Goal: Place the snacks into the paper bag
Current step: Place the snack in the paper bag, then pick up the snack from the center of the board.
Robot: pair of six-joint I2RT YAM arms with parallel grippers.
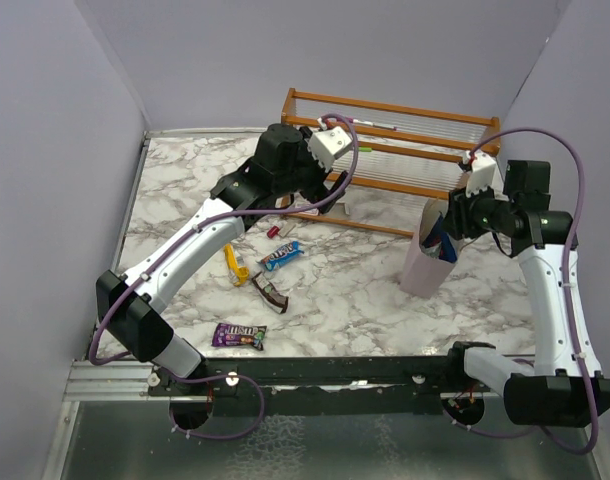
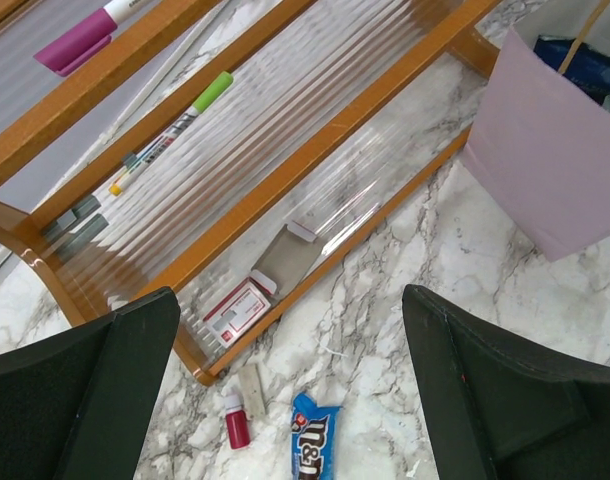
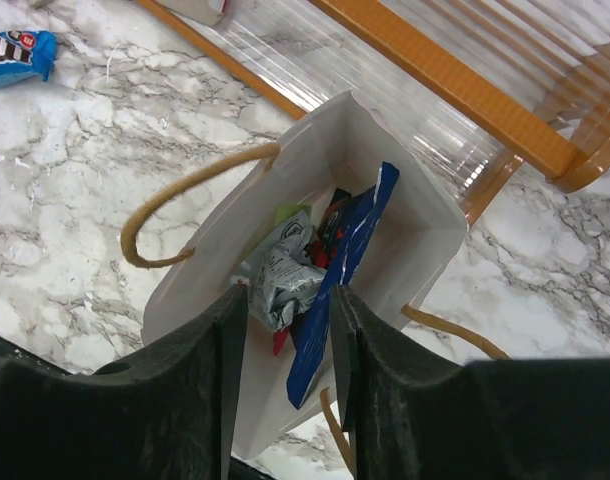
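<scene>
The pale lilac paper bag (image 1: pixel 422 268) stands at the right, in front of the rack; it also shows in the left wrist view (image 2: pixel 545 170). My right gripper (image 1: pixel 447 228) hangs over the bag's mouth (image 3: pixel 405 215), jaws a little apart (image 3: pixel 285 295). Below and between them lie a grey-teal packet (image 3: pixel 285 275) and a blue wrapper (image 3: pixel 350 250) that sticks up out of the bag. On the table lie a blue packet (image 1: pixel 281 256) (image 2: pixel 313 445), a yellow bar (image 1: pixel 237 265), a dark brown bar (image 1: pixel 269 293) and a purple packet (image 1: pixel 238 336). My left gripper (image 1: pixel 320 205) (image 2: pixel 290 300) is wide open and empty, high over the rack's front edge.
A wooden rack with clear shelves (image 1: pixel 385 150) (image 2: pixel 315 150) holds markers and a red-white card box (image 2: pixel 235 310). A tiny red cylinder (image 1: pixel 273 231) (image 2: pixel 236 425) and a small grey strip (image 2: pixel 252 390) lie beside the blue packet. Lilac walls close in on three sides.
</scene>
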